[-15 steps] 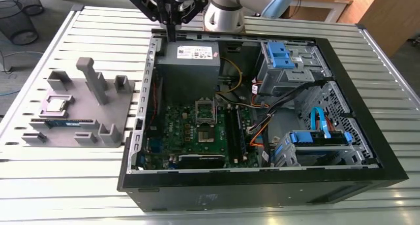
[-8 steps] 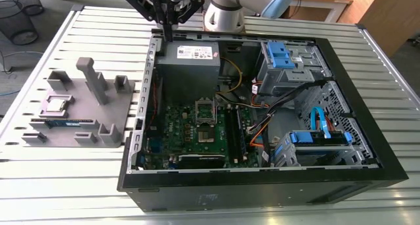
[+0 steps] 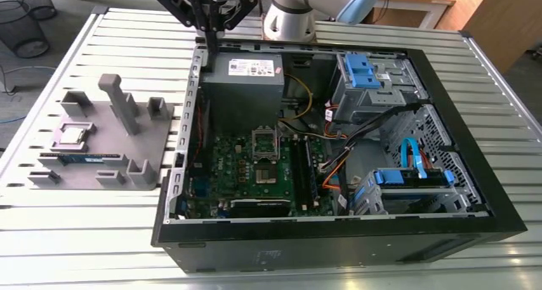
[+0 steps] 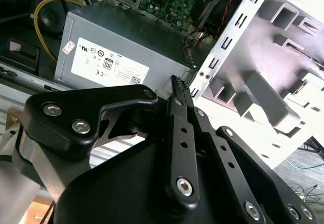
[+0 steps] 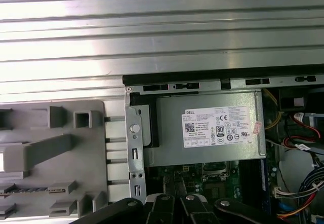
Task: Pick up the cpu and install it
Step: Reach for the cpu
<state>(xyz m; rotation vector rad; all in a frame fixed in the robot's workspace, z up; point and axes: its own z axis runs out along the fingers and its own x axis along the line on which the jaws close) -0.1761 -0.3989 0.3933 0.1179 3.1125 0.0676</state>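
Observation:
The cpu [image 3: 72, 135], a small silvery square chip, lies flat in a recess of the grey holder [image 3: 101, 144] on the exterior view's left. My gripper [image 3: 208, 36] hangs high over the far left corner of the open computer case [image 3: 339, 230], well away from the cpu. Its black fingers [image 4: 177, 89] are pressed together with nothing between them. They point at the grey power supply [image 4: 116, 46]. Inside the case, the metal socket frame [image 3: 264, 141] sits on the green motherboard [image 3: 228, 169]. The grey holder [image 5: 76, 183] lies beside the case wall in both wrist views.
A long memory stick [image 3: 80, 157] lies on the holder in front of the cpu, and tall grey posts [image 3: 118, 103] rise behind it. Blue drive cages [image 3: 364, 71] and cables [image 3: 339, 157] crowd the case's right side. The ribbed metal table [image 3: 85, 239] surrounds everything.

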